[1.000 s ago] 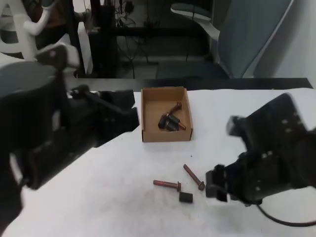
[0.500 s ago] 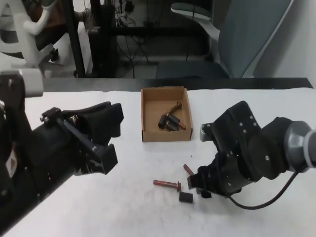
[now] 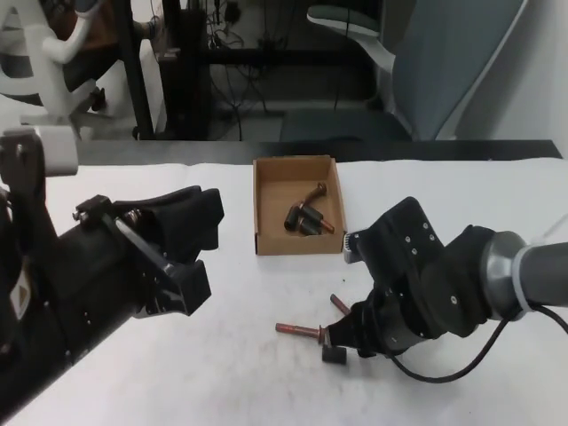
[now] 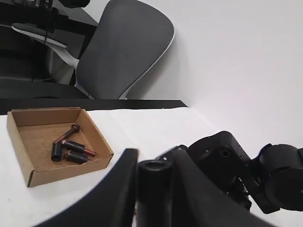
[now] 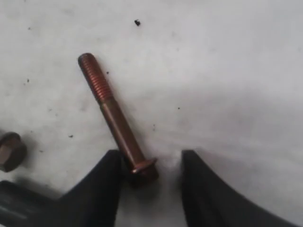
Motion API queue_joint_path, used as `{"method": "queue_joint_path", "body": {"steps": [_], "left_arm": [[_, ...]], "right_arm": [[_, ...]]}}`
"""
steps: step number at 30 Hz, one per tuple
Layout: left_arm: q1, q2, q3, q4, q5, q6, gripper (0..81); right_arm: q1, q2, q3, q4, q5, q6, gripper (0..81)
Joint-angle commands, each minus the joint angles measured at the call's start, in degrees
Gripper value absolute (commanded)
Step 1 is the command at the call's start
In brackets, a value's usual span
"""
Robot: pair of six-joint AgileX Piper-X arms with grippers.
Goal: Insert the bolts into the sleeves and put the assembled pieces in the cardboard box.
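My right gripper (image 5: 151, 155) is open and low over the white bench, its two fingers on either side of the head of a copper bolt (image 5: 115, 116). From above, that bolt (image 3: 339, 304) pokes out from under the right arm. A second bolt (image 3: 299, 330) and a loose black sleeve (image 3: 334, 355) lie just beside it. My left gripper (image 4: 155, 158) is shut on another black sleeve (image 4: 154, 189), held upright above the bench's left side. The cardboard box (image 3: 266, 200) holds a few assembled pieces (image 3: 304, 218).
The cardboard box (image 4: 21, 158) stands toward the back of the bench's middle. The second bolt's head (image 5: 9, 151) lies close to my right gripper. The bench's dark far edge (image 3: 426, 149) runs behind the box, with an office chair (image 3: 444, 62) beyond.
My right arm has swung left and down over the nearer bolt, covering most of it. The left arm drew back from the camera a second ago and has since kept nearly still.
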Motion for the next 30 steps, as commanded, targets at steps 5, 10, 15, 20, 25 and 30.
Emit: {"method": "queue_joint_path", "body": {"steps": [5,10,15,20,25,30], "left_arm": [[0.0,-0.5,0.0,-0.7,0.9,0.4,1.7],[0.0,-0.5,0.0,-0.7,1.5,2.8,1.7],[0.0,-0.5,0.0,-0.7,3.3,3.1,1.7],[0.0,-0.5,0.0,-0.7,4.6,4.3,1.7],[0.0,-0.5,0.0,-0.7,4.4,4.2,1.7],[0.1,-0.5,0.0,-1.1,3.9,5.6,1.7]], "right_arm": [[0.0,1.5,0.4,0.7,1.9,-6.2,0.6],[0.0,-3.6,0.4,3.7,2.1,-21.2,0.6],[-0.3,-13.7,0.4,5.9,1.8,-44.5,0.6],[-1.1,-24.2,0.4,12.2,-13.8,-72.6,0.6],[-1.1,-28.6,0.6,30.4,-10.5,-97.7,0.6],[-1.1,-28.5,3.2,34.2,3.9,-107.4,0.6]]}}
